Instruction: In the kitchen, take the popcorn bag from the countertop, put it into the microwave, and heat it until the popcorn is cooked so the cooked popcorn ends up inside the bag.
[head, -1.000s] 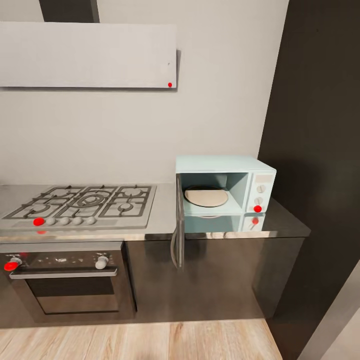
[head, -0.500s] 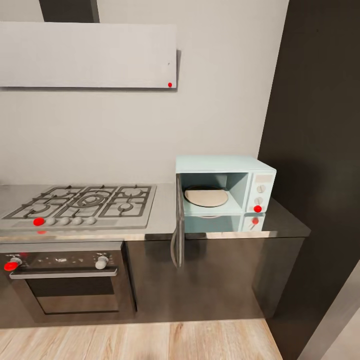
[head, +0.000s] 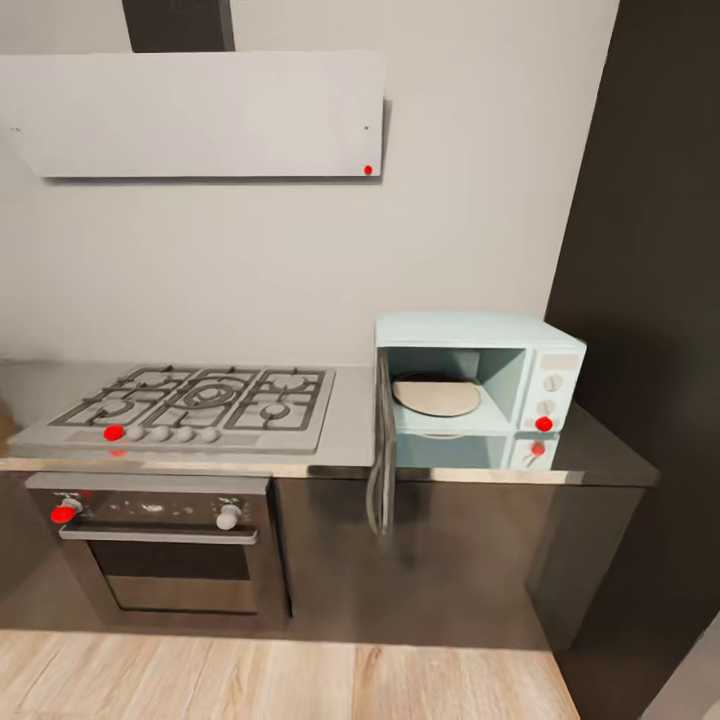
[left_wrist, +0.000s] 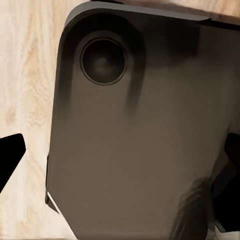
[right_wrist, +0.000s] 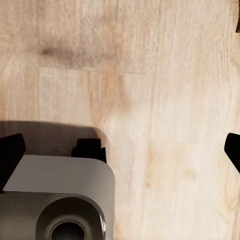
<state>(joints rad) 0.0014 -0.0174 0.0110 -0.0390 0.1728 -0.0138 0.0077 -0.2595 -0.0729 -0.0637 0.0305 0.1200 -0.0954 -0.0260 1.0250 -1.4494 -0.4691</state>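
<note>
Head view, left to right. A flat grey extractor hood (head: 200, 115) is fixed to the pale wall, with a red dot at its lower right corner. Below it, a steel gas hob (head: 195, 405) with dark grates sits on the countertop (head: 600, 455); a row of knobs runs along the hob's front edge, the leftmost showing red. Under the hob is a built-in oven (head: 165, 545) with a bar handle, one red knob at left and one pale knob at right. Right of the hob stands the microwave (head: 478, 385), pale blue-white, resting on the glossy dark slab and mirrored in it. Its door (head: 382, 455) is swung fully open toward the hob side, seen edge-on and reaching past the counter's front edge. The cavity holds a round pale turntable plate (head: 436, 394) with nothing on it. Two knobs and a red indicator light sit on the microwave's right panel. A tall dark panel (head: 650, 250) rises to the right. Light wood floor (head: 250, 680) lies in front of the cabinets.

Left wrist view: the left gripper (left_wrist: 120, 155) hangs over the robot's dark base (left_wrist: 135, 140), fingertips wide apart at the picture's edges, nothing between them.

Right wrist view: the right gripper (right_wrist: 122, 150) hangs above the floor, beside a grey corner of the base, fingers likewise spread wide and holding nothing.
</note>
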